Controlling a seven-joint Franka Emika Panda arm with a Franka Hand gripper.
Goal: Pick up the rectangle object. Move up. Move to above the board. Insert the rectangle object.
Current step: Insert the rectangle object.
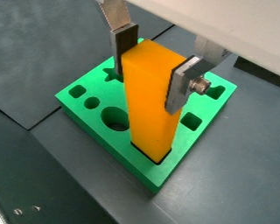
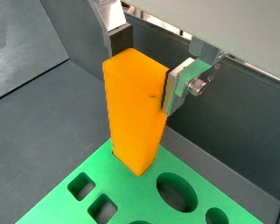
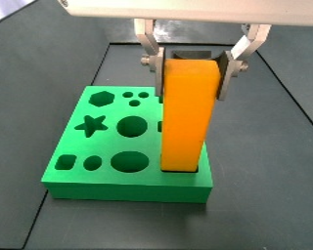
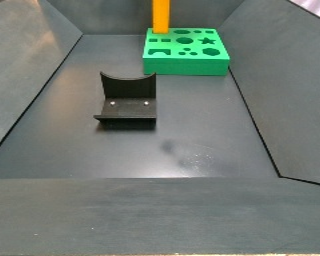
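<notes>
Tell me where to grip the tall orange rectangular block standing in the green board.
Take the tall orange rectangular block by two opposite flat side faces near its top, coming straight down from above. It stands upright with its lower end in the green cutout board, so only the upper part is free. The gripper already straddles it there.

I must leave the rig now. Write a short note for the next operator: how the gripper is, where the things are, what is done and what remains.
Gripper: above the board, fingers on both sides of the orange block's top; whether they clamp it cannot be told.
Orange block: upright, lower end in a cutout at the edge of the green board.
Dark fixture: on the floor, apart from the board.
Done: pick-up, lift, move over the board, insertion started or finished.
Left: confirm the block is fully seated, open the gripper, retreat.
</notes>
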